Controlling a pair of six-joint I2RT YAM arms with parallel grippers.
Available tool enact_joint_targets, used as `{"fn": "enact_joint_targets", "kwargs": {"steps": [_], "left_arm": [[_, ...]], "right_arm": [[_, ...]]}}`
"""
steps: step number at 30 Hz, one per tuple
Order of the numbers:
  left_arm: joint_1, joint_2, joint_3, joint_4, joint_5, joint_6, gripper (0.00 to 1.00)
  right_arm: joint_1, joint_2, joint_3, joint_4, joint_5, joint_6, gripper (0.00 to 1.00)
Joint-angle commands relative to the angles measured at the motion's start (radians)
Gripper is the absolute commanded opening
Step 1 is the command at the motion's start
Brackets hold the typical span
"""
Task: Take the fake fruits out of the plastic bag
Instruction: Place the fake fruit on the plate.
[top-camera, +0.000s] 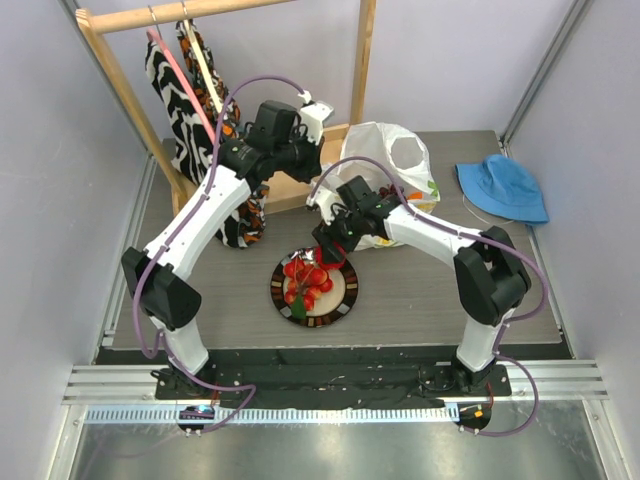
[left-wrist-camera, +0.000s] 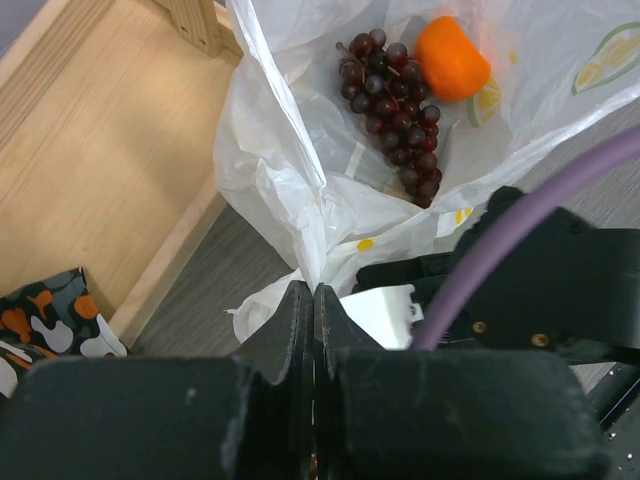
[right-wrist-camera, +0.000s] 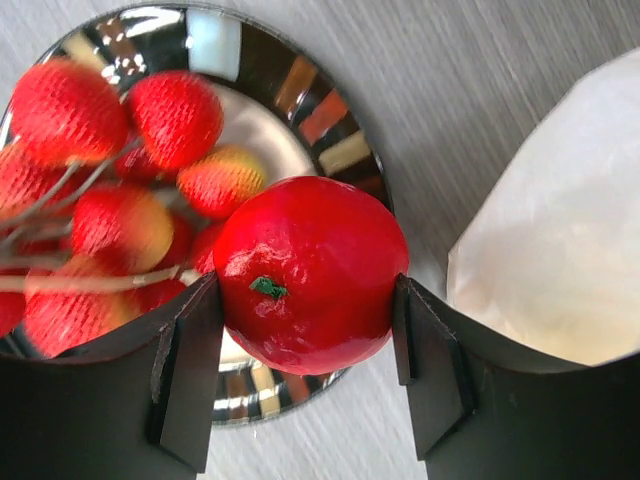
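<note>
The white plastic bag (top-camera: 395, 160) lies at the back of the table, and my left gripper (left-wrist-camera: 313, 295) is shut on a gathered edge of it (left-wrist-camera: 290, 170). Inside the bag lie a dark grape bunch (left-wrist-camera: 395, 120) and an orange (left-wrist-camera: 452, 58). My right gripper (right-wrist-camera: 305, 300) is shut on a glossy red apple (right-wrist-camera: 305, 270), both fingers pressing its sides, above the back rim of the shiny plate (right-wrist-camera: 330, 120). A cluster of red berries (right-wrist-camera: 130, 170) rests on that plate (top-camera: 345, 300). The bag's side (right-wrist-camera: 560, 240) is just right of the right gripper.
A blue hat (top-camera: 503, 187) lies at the back right. A wooden rack (top-camera: 120, 90) with a patterned garment (top-camera: 185, 110) stands at the back left, its base board (left-wrist-camera: 90, 170) beside the bag. The right arm's black link (left-wrist-camera: 540, 290) crosses under the left gripper.
</note>
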Motion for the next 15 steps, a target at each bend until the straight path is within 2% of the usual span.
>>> {"fn": "enact_joint_targets", "kwargs": {"steps": [1,11,14,15], "left_arm": [[0.003,-0.011,0.023,0.024,0.003,0.010,0.00],[0.003,0.006,0.026,0.033,0.020,-0.004,0.00],[0.005,0.015,0.029,0.033,0.018,-0.004,0.00],[0.003,0.016,0.029,0.035,0.018,-0.002,0.00]], "right_arm": [[0.019,0.028,0.068,0.072,-0.011,0.038,0.31],[0.033,0.071,0.078,0.066,-0.047,0.058,0.31],[0.035,0.094,0.077,0.055,-0.065,0.067,0.35],[0.036,0.097,0.075,0.059,-0.073,0.071,0.40]]}}
